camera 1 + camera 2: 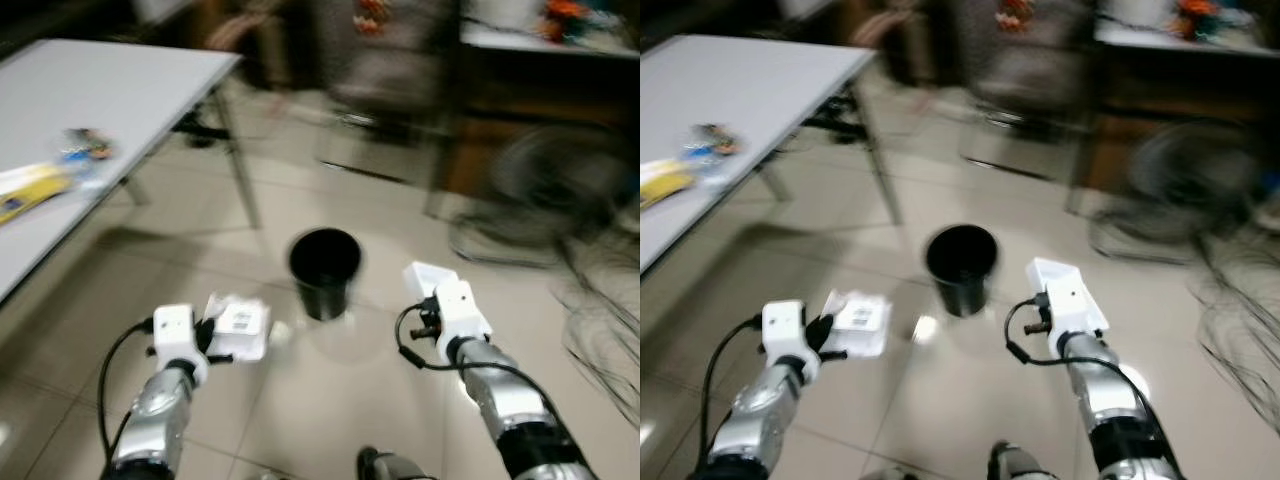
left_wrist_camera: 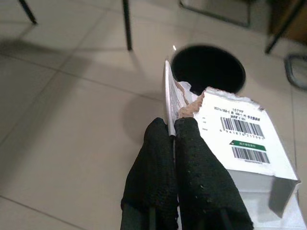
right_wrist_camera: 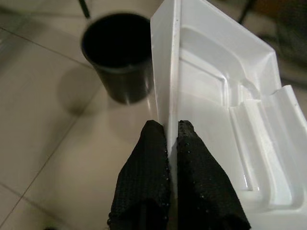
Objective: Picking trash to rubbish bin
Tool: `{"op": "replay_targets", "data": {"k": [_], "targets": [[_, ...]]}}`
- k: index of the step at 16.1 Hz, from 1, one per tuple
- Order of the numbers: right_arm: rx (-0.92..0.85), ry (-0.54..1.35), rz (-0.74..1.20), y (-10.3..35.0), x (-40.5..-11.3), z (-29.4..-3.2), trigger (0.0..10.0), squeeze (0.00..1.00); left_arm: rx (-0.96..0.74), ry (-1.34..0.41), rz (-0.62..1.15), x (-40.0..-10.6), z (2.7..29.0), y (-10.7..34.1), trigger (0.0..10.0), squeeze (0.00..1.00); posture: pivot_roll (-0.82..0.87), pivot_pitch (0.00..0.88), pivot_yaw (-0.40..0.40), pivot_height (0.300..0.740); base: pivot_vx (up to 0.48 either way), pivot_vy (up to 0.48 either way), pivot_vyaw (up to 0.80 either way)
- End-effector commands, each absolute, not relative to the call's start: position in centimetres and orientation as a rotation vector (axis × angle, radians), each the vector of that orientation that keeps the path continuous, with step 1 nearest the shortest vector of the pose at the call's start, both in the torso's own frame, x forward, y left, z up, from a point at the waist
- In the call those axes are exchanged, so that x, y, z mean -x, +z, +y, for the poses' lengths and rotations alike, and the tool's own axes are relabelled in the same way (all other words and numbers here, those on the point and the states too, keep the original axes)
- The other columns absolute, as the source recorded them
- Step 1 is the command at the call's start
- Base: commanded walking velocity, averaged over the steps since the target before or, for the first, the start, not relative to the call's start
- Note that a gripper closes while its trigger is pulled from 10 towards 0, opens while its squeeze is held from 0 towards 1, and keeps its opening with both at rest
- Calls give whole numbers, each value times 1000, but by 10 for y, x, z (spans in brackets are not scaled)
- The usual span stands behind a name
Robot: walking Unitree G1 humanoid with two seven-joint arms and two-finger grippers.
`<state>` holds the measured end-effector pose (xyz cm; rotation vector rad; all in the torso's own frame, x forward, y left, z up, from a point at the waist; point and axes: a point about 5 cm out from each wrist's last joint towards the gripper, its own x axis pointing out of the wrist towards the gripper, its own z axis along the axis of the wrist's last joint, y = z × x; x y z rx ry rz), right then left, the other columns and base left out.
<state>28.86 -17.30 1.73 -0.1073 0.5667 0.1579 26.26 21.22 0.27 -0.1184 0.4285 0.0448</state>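
A pale tiled floor (image 1: pixel 330 390) fills most of the scene, blurred in the head views. At the robot's left stands a grey desk (image 1: pixel 120 100) with some colourful wrappers (image 1: pixel 60 170) lying near its edge. Dark furniture (image 1: pixel 520 110) and a tangle of cables (image 1: pixel 600 300) sit at the far right, too blurred to make out further.

A black rubbish bin (image 1: pixel 324 270) stands upright on the floor ahead, between the two arms and a little beyond them, its mouth open and dark inside.

The right pincer (image 3: pixel 171 129) is closed tight on the thin edge of a white moulded plastic tray (image 3: pixel 225 110), with both black fingers (image 3: pixel 148 167) pressing the rim between them. The tray is held up above the floor, just beside the bin on its right.

The left pincer (image 2: pixel 172 127) is likewise pinched fully together on a flap of a torn white cardboard box (image 2: pixel 240 139) printed with barcodes. The box hangs above the floor to the left of the bin, close to it but apart.
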Motion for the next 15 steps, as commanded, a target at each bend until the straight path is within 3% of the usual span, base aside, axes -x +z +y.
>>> {"op": "replay_targets", "data": {"k": [1, 7, 15], "targets": [[108, 171, 561, 17, -291, -169, 10000, 0, 125, 59, 417, -266, 216, 4, 0, 0, -162, 120, 104, 740, 0, 0, -563], [83, 176, 635, -4, -280, -171, 10000, 0, 123, 69, 477, -265, 222, -7, 0, 0, -160, 124, 106, 740, 0, 0, -534], [50, 191, 614, -6, -281, -168, 10000, 0, 107, 38, 402, -284, 218, 10, 0, 0, -160, 133, 117, 740, 34, 0, 0]]}}
